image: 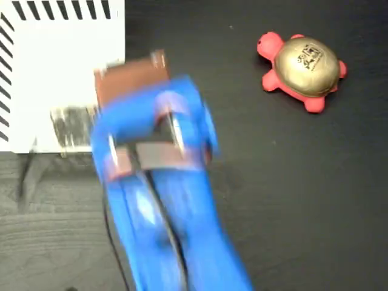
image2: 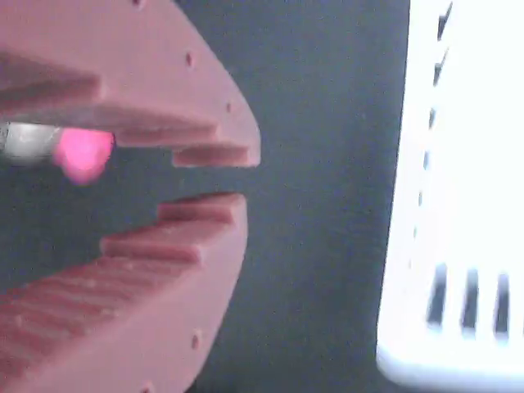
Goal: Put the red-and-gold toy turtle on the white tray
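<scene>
Reach step: turtle not yet grasped

The red-and-gold squishy toy turtle sits on the dark worktop, well apart from the white striped tray; its shell's black mark is unreadable. The blurred blue arm's reddish gripper, jaws slightly parted and empty, must next swing to the turtle

The black mark on the turtle's shell is unreadable.

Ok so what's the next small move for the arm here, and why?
Probably swing the gripper toward the red-and-gold toy turtle. It lies untouched on the dark table, apart from the white tray, and the jaws stand slightly parted with nothing between them.
</scene>
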### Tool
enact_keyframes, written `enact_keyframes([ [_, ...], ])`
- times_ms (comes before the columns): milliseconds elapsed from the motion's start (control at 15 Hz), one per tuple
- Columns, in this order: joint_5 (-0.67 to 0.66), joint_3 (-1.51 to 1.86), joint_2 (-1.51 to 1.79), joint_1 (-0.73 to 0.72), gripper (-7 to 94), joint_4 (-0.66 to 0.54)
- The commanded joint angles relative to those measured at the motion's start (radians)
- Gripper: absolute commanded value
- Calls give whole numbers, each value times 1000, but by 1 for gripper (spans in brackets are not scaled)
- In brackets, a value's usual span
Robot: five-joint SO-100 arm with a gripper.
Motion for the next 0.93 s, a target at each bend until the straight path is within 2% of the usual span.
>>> enact_keyframes([
  [0,41,-273,-218,2,0,140],
  [67,60,-413,-356,20,0,255],
  [133,103,-506,-437,55,0,298],
  [667,-11,-692,-623,301,0,305],
  [867,18,-635,-641,408,0,282],
])
